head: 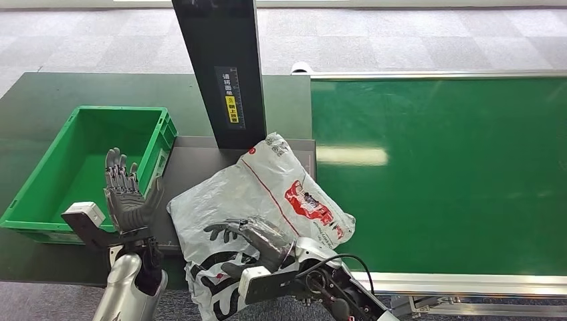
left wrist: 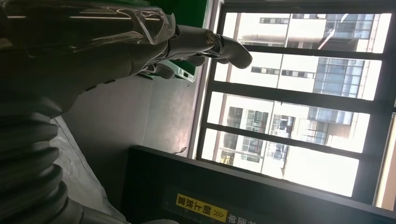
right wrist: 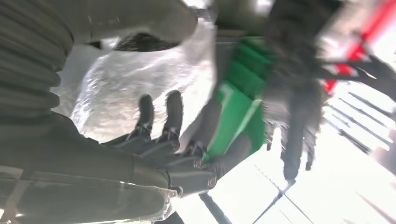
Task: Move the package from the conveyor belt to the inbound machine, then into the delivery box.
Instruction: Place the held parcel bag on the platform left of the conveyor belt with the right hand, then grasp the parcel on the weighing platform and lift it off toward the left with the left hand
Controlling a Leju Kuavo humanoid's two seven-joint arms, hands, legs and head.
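While the green box [head: 87, 167] sits over on the left of the dark table [head: 40, 100], the left hand [head: 127, 194] is raised just beside its right wall, palm up and fingers spread apart, holding nothing at all. In the left wrist view you can see that same left hand [left wrist: 140, 46] with its fingers [left wrist: 229, 49] stretched out toward a big window. Moving right, there's the grey flat plate of the inbound machine [head: 200, 167] with its black upright post [head: 224, 67] carrying a yellow label. The package [head: 267, 200], a crinkly white plastic bag with red and black print, lies partly on that plate right against the foot of the post, with its lower end hanging off the near edge. The right hand [head: 251, 241] is moving above the bag's lower part, fingers spread and not gripping it. The right wrist view is blurry but shows the fingers [right wrist: 173, 116] and the bag. Furthest right is the green conveyor belt [head: 434, 167].
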